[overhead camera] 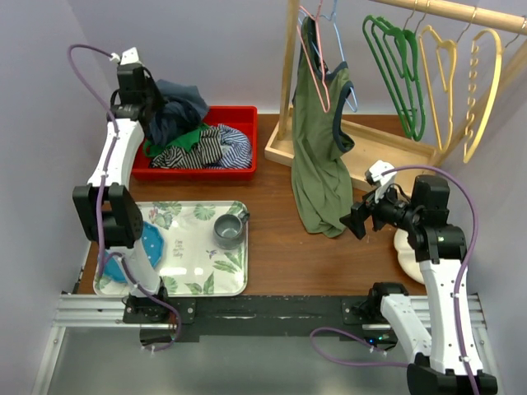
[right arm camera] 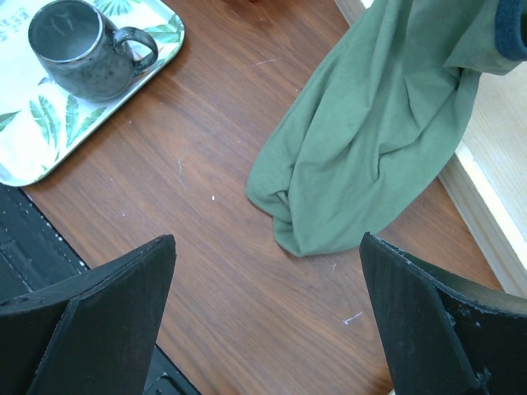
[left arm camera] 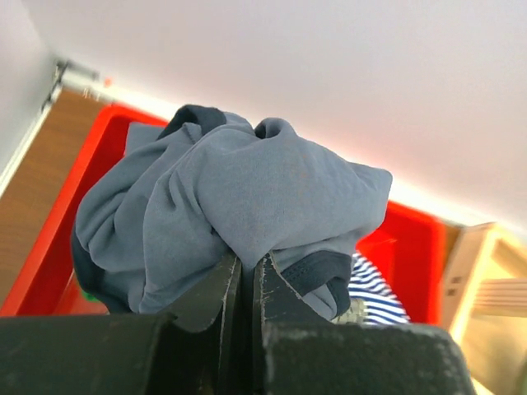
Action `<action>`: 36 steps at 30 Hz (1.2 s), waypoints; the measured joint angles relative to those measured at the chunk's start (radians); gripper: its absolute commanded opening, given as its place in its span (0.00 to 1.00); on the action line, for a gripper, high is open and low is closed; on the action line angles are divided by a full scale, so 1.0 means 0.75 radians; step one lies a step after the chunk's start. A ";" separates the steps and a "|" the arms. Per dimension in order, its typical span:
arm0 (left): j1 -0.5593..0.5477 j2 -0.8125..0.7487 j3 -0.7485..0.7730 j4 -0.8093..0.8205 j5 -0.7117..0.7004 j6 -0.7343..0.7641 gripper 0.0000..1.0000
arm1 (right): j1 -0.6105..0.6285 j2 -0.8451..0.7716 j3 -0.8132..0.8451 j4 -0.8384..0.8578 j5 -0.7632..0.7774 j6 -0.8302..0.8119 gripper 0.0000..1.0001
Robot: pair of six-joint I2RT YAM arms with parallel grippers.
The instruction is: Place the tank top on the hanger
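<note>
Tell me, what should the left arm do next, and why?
Probably lift straight up: the left tool is shut on the bunched navy tank top, which hangs just over the red bin of other clothes and must clear it.

The left arm (overhead camera: 115,152) and right arm (overhead camera: 440,288) are white, black-jointed, with purple cables (overhead camera: 69,56).

A robot laboratory test cell is shown: a wooden worktop (overhead camera: 280,247) is boxed in by plain lilac walls (overhead camera: 206,49), two arms (overhead camera: 115,160) are bolted to a metal rail (overhead camera: 86,310) at its edge, and staged household props are laid out: a clothes rack (overhead camera: 290,74), a red bin (overhead camera: 243,111), a tray (overhead camera: 193,247).
</note>
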 measured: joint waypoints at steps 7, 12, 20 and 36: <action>0.000 -0.194 0.055 0.025 0.058 -0.020 0.00 | -0.002 -0.007 0.000 -0.002 -0.004 -0.002 0.99; 0.000 -0.323 0.095 0.079 0.140 -0.068 0.00 | -0.002 -0.015 0.000 -0.006 -0.014 -0.014 0.99; -0.106 -0.465 0.033 0.157 0.385 -0.173 0.00 | -0.002 0.024 0.089 -0.155 -0.075 -0.183 0.99; -0.528 -1.027 -0.573 0.315 0.755 -0.347 0.00 | -0.002 0.015 0.245 -0.350 -0.219 -0.441 0.99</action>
